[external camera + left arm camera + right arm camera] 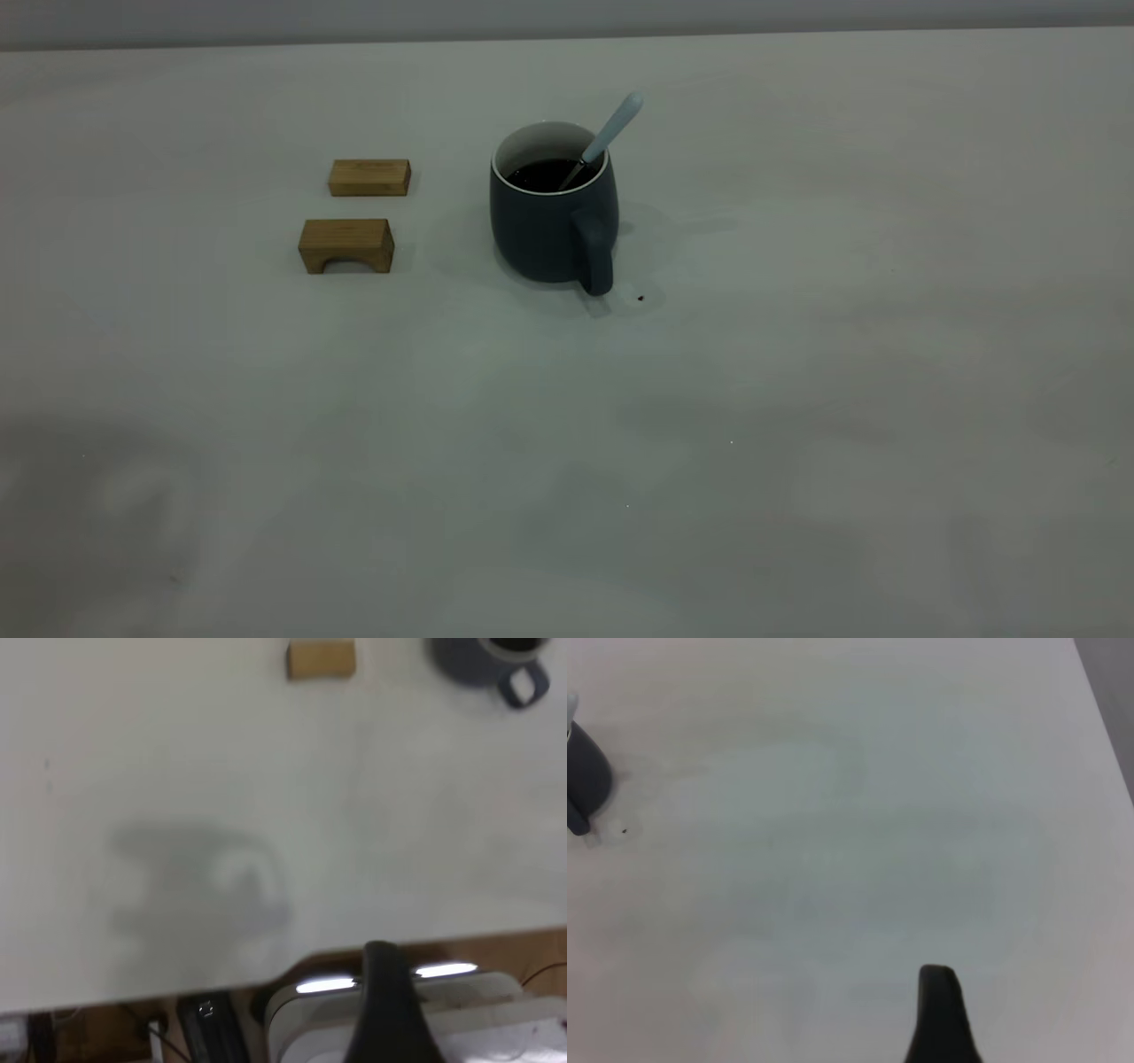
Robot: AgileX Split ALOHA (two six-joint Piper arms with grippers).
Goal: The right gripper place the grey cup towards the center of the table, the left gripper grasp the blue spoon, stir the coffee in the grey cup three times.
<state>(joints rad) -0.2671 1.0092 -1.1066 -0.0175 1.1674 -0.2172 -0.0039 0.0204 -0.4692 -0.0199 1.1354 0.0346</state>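
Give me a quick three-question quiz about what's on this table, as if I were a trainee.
1. True or false: the blue spoon lies flat on the table.
2. How many wooden blocks sit beside the grey cup?
3. What marks the table by the cup's handle? A) a dark speck B) a coin C) a napkin

Key:
1. False. It leans in the cup, its bowl in the coffee.
2. Two, one flat and one arched.
3. A
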